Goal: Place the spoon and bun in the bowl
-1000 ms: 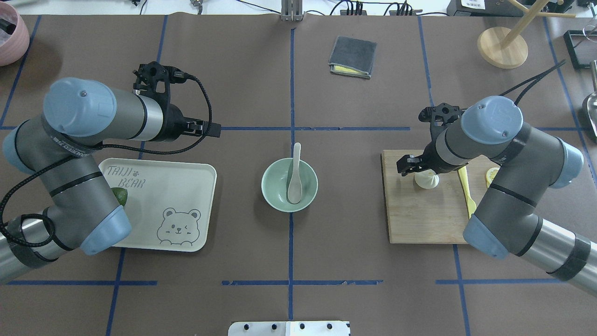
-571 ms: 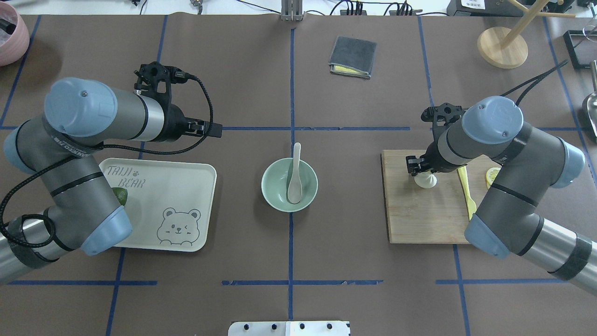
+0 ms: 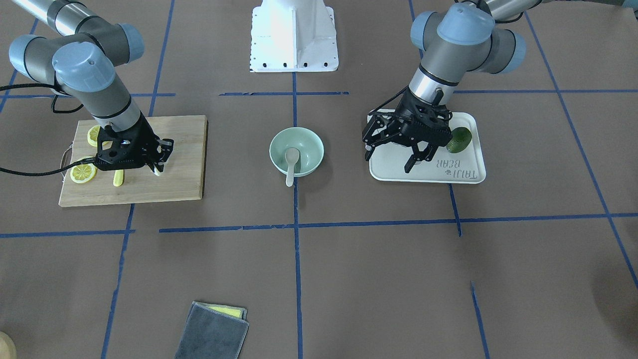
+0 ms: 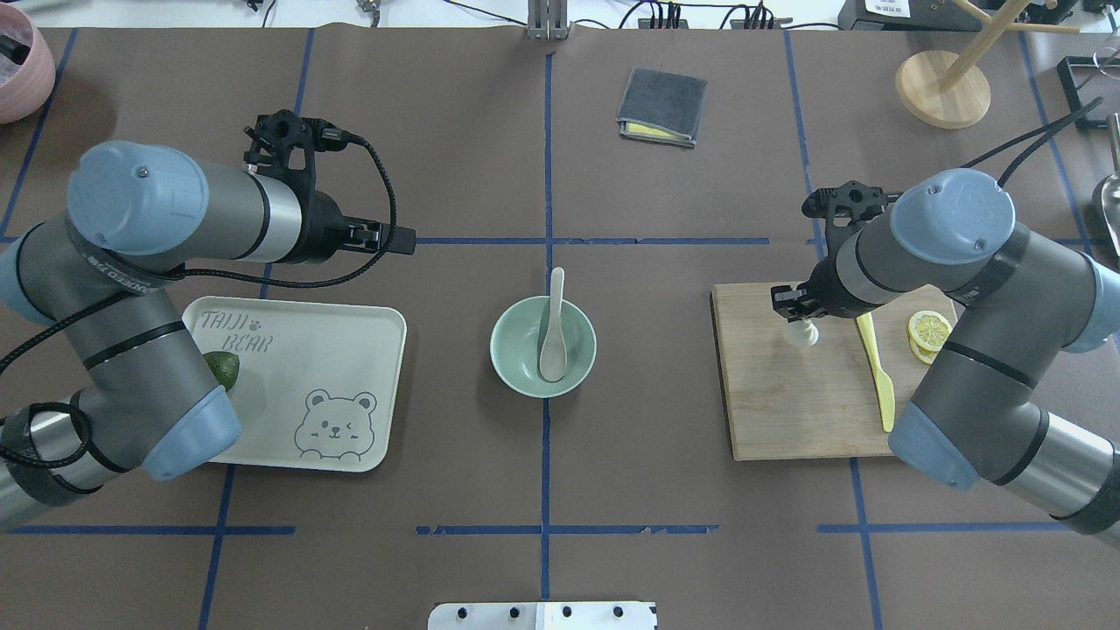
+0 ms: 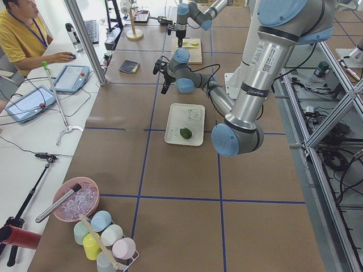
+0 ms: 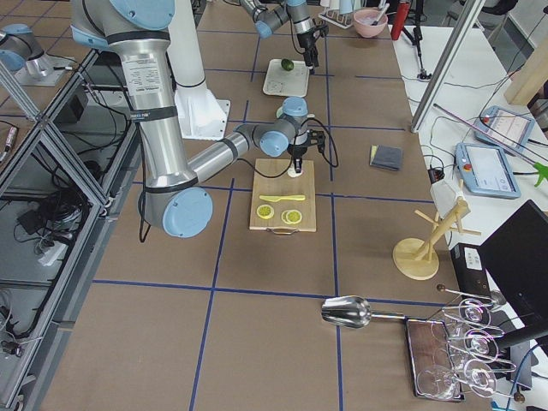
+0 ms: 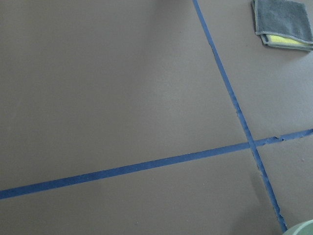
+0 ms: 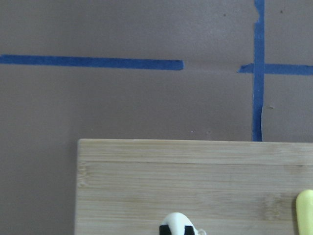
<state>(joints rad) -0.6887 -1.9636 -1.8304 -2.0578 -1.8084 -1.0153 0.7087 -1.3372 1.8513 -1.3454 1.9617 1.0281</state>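
The pale mint-green bowl stands at the table's middle. The beige-white spoon lies in it, with its handle over the far rim; both also show in the front view, bowl and spoon. The white bun sits on the wooden cutting board. My right gripper points down and is shut on the bun; its black pads clasp the bun in the right wrist view. My left gripper is open and empty above the white tray.
A yellow plastic knife and lemon slices lie on the board beside the bun. A green fruit lies on the tray. A grey cloth, a wooden stand and a pink bowl stand at the far side.
My right gripper, open around the bun a second ago, has closed on it, and the right arm has shifted slightly right. The left arm has barely moved.
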